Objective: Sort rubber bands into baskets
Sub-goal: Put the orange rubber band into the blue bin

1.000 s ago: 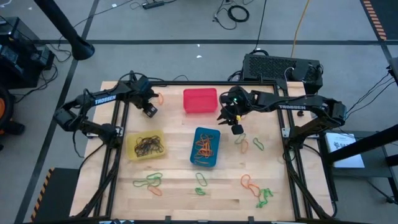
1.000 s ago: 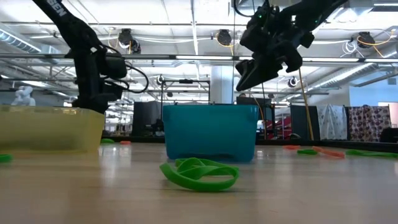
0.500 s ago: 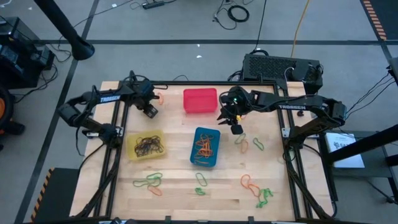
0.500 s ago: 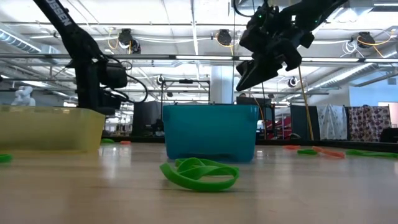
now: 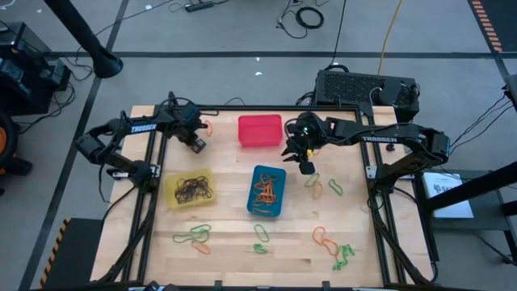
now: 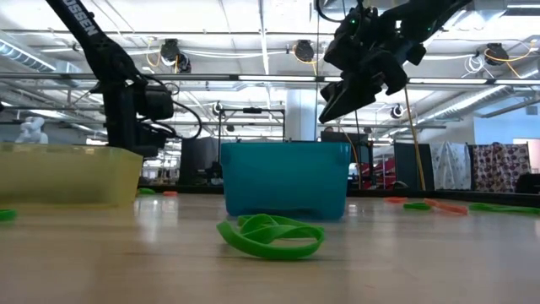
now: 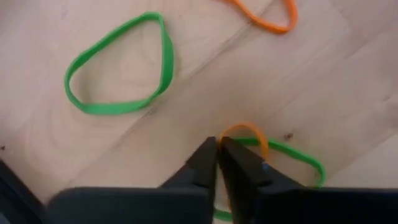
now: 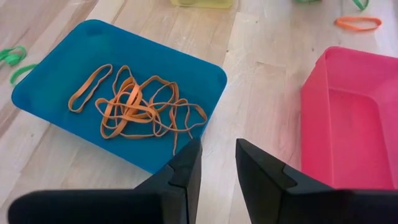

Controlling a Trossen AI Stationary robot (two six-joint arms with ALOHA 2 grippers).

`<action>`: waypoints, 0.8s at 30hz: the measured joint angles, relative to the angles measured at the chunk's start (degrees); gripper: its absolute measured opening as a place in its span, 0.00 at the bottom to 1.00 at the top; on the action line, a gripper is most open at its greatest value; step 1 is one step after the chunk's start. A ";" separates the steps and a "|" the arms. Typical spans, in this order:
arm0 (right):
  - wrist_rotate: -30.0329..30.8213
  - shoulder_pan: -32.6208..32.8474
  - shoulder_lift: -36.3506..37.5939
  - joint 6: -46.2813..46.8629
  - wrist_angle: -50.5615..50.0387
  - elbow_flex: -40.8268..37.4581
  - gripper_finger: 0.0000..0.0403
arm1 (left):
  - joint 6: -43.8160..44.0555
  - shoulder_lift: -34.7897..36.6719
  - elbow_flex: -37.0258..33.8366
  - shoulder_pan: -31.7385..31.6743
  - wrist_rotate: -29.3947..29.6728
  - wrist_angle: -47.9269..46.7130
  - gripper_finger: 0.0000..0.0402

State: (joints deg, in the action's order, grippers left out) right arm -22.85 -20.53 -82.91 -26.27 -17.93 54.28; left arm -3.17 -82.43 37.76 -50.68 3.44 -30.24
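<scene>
My left gripper [image 7: 219, 144] is down at the table's far left [image 5: 198, 145], shut on an orange rubber band [image 7: 245, 129] that lies over a green one [image 7: 301, 163]. A second green band [image 7: 118, 68] and another orange one [image 7: 270, 18] lie flat on the wood close by. My right gripper [image 5: 308, 168] hangs open above the table between the red basket [image 5: 260, 131] and the blue basket [image 5: 266, 191], with nothing between its fingers [image 8: 217, 158]. Orange bands fill the blue basket; dark bands lie in the yellow basket [image 5: 189, 188]. My left gripper pinches the orange band at one end of its loop [image 7: 225, 134] between its two fingertips, coming steeply from above. The remainder of the loop lies on the table and across the green band.
Loose green and orange bands lie near the front edge [image 5: 194, 236], [image 5: 260, 234], [image 5: 333, 249] and right of the blue basket [image 5: 323, 186]. In the low view a green band [image 6: 270, 236] lies before the blue basket [image 6: 285, 179]. The yellow basket [image 6: 67, 173] hides my left gripper there.
My left gripper has sunk a little toward the table at the far left. My right arm has kept still.
</scene>
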 joint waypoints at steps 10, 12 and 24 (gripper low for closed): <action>0.02 0.00 -0.01 0.14 0.03 0.00 0.23 | -0.83 0.91 1.14 0.07 0.48 0.85 0.02; 0.03 0.02 -0.02 0.19 -0.18 0.02 0.23 | -1.29 1.90 1.53 0.07 0.48 0.21 0.02; 0.05 0.02 -0.02 1.61 -0.28 0.02 0.23 | -1.64 9.73 1.84 0.07 -2.89 -0.92 0.02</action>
State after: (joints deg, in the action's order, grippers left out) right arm -22.81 -20.51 -82.94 -24.67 -18.22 54.30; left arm -4.81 -72.70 39.59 -50.61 0.55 -31.15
